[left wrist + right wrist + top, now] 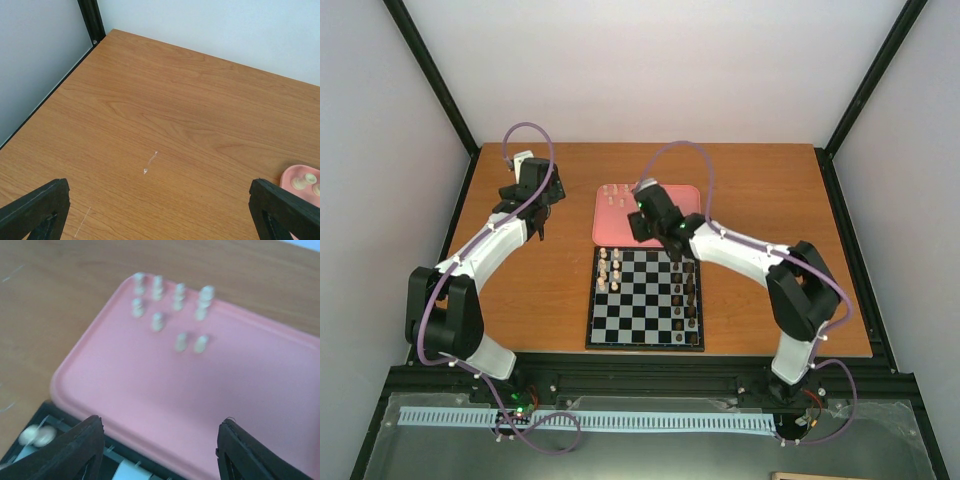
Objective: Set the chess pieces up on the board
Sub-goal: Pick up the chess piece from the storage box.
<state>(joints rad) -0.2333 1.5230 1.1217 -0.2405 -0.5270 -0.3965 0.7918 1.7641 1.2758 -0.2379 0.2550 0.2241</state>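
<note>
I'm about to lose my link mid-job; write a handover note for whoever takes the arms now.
Left gripper: open, empty, over bare table left of the board.
Right gripper: open, empty, above the near edge of the pink tray behind it.
Done: several cream pieces stand along the board's left side; dark pieces line its right side.
Left to do: the cream cluster on the tray goes onto the board.

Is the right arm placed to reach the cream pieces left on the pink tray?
Probably yes. The right gripper hangs open over the pink tray at its edge, and only bare tray lies between it and the cream pieces; nothing blocks the way.
</note>
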